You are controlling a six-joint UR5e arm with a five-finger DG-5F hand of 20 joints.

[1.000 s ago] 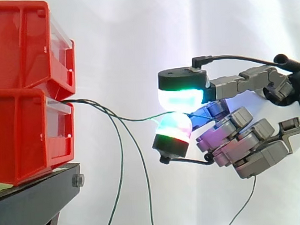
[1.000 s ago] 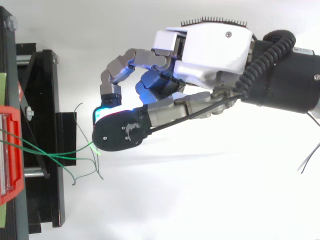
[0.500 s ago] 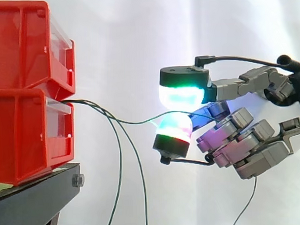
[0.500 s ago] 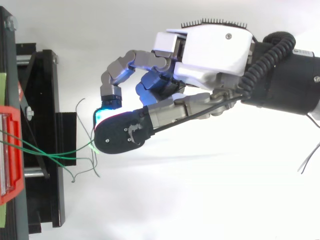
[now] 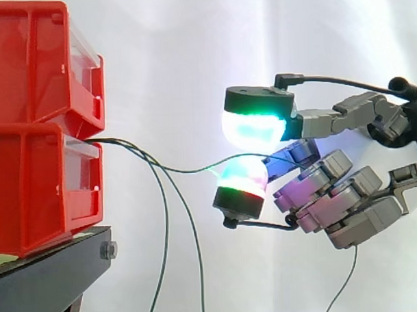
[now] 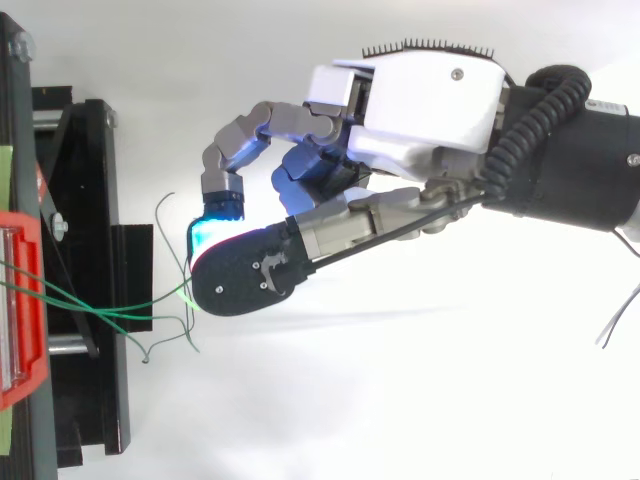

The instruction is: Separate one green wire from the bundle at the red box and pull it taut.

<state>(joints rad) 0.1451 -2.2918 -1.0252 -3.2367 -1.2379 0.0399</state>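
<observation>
Several thin green wires (image 5: 126,144) come out of the front of the lower red bin (image 5: 38,189). One green wire (image 5: 188,171) runs in a shallow sag to my hand (image 5: 333,199) and passes between its two glowing fingertips (image 5: 252,130), which stand one above the other with a thin gap. The rest of the fingers are curled. The wire's tail (image 5: 346,278) hangs below the palm. From above, my hand (image 6: 420,100) reaches left toward the bin (image 6: 20,310), and the wires (image 6: 120,305) meet the dark thumb pad.
Two loose green wires (image 5: 164,226) hang down from the bin between it and my hand. A second red bin (image 5: 34,59) is stacked on top. Both rest on a black stand (image 5: 48,271) at the left, before a white curtain.
The upper fingertip has lifted slightly, so a thin gap shows between the two pads. In the top view the thumb pad has shifted a little downward. The hanging wires swung slightly left.
</observation>
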